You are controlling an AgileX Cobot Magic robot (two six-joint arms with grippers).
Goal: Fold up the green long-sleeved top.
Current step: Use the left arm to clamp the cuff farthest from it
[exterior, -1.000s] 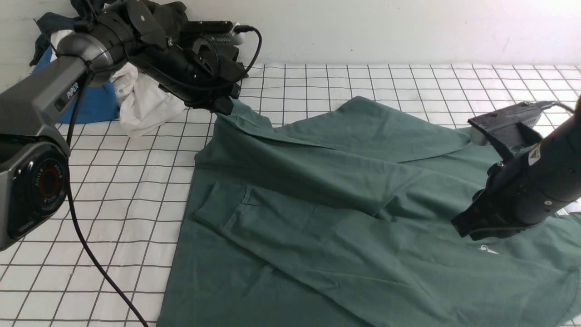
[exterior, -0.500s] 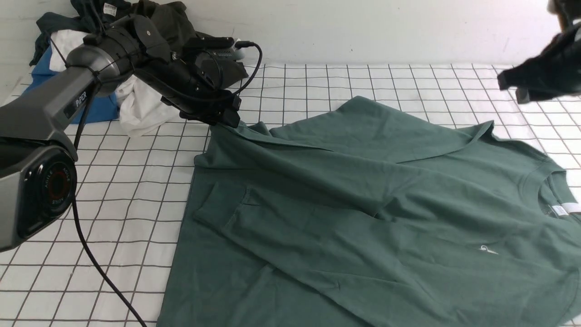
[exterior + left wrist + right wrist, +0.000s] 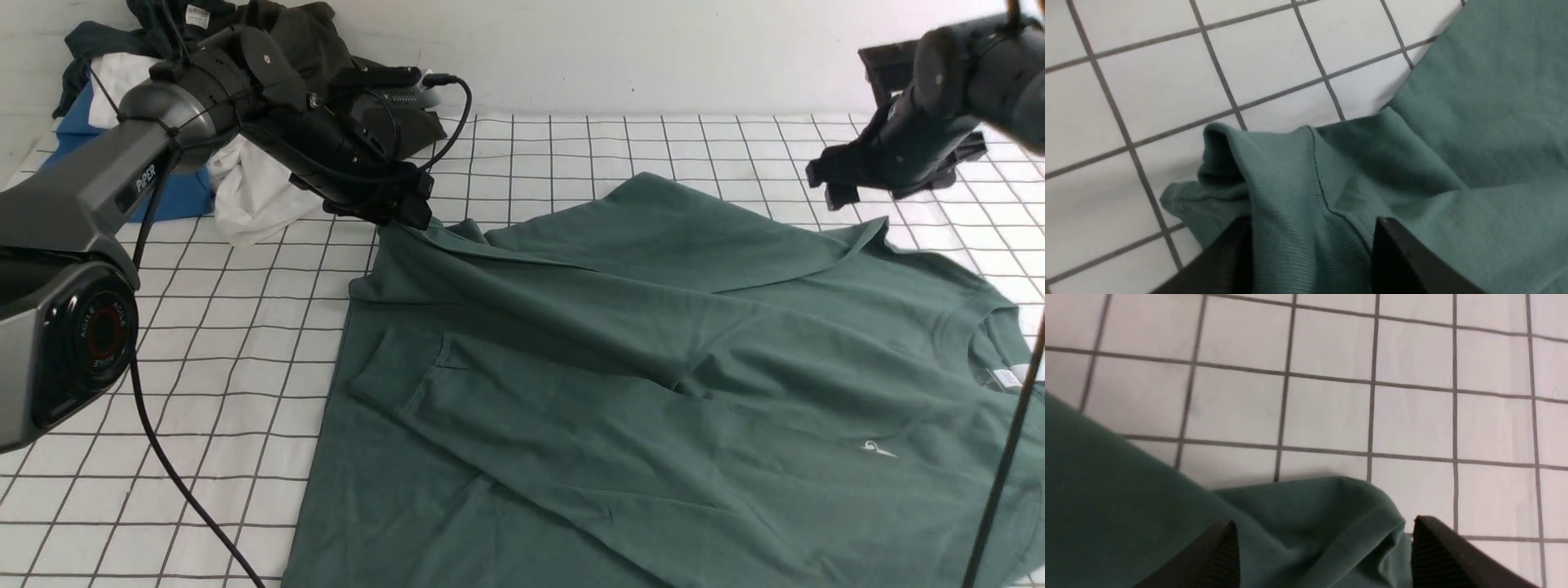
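1. Green long-sleeved top (image 3: 653,367) lies spread on the grid-lined desk (image 3: 245,343). Its long axis runs 9 to 3 o'clock, with the hem toward 9 and the ribbed neck (image 3: 971,322) toward 3. One sleeve (image 3: 531,400) is laid across the body, cuff (image 3: 400,367) toward 9.
2. Left jaws sit low at the top's 10 o'clock corner. In the left wrist view the dark fingers (image 3: 1400,261) stand apart, astride a ridge of ribbed band (image 3: 1298,237). The cloth there rests slack on the desk, unlifted. Cannot tell from this close view whether the pads brush the rib.
3. Right jaws are wide and carry nothing. They hover at the top's 1 o'clock, just beyond the far shoulder peak (image 3: 878,230). In the right wrist view the fingers (image 3: 1437,555) flank a rounded fold of cloth below them.
4. Key relation: the far long edge runs from 10 to 1 o'clock, with one set of jaws at each end. Each arm is nearer its own corner, and the body of the top lies toward 6 from both. Judgement: the next fold brings this edge toward 6, so both ends need taking together.
5. Materials:
   - The top is a matte, limp knit with soft creases.
   - The ribbed band is thicker, with a stitched seam.
   - There is a small white chest mark (image 3: 880,448).
   - The desk cover is smooth white with a dark grid.
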